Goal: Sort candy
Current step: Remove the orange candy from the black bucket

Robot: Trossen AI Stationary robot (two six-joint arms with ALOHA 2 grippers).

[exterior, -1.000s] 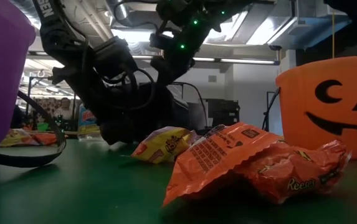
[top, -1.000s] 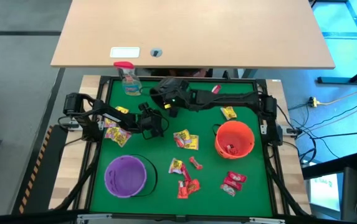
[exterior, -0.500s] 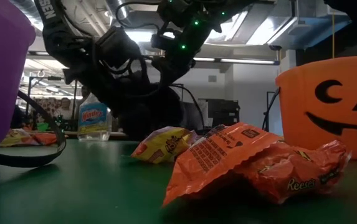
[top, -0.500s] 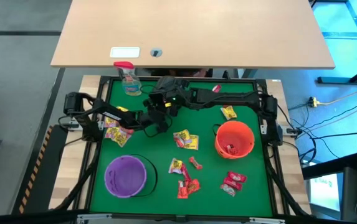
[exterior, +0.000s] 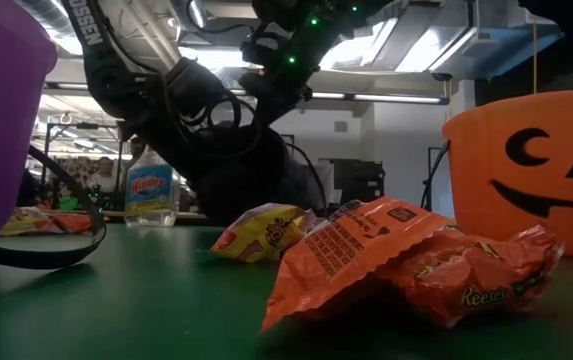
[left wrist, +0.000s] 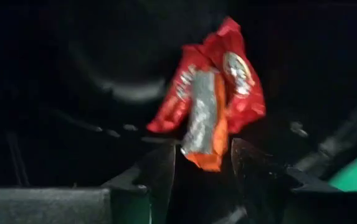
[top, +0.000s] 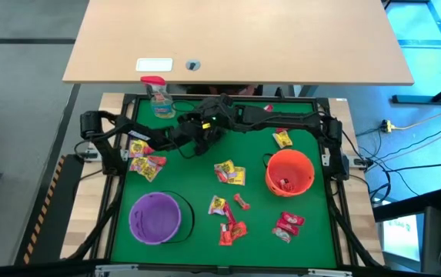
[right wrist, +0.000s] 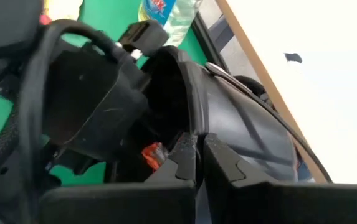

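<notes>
Candy (left wrist: 210,102) — a red packet — sits between the left gripper's (left wrist: 203,165) part-open fingers, frame centre; right gripper (right wrist: 198,152) closed on a black bucket's rim.

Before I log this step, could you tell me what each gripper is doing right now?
Left gripper: part open around a red and orange candy packet.
Right gripper: shut, a black bucket's rim between its fingers.

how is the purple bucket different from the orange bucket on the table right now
The round purple plastic bucket sits at the mat's near left, the round orange plastic bucket at the right. From above, the purple one looks empty, while the orange one has a red candy packet inside. In the low view the orange bucket shows a black jack-o'-lantern face; the purple wall seen there is plain. Both stand upright, mouths open.
</notes>
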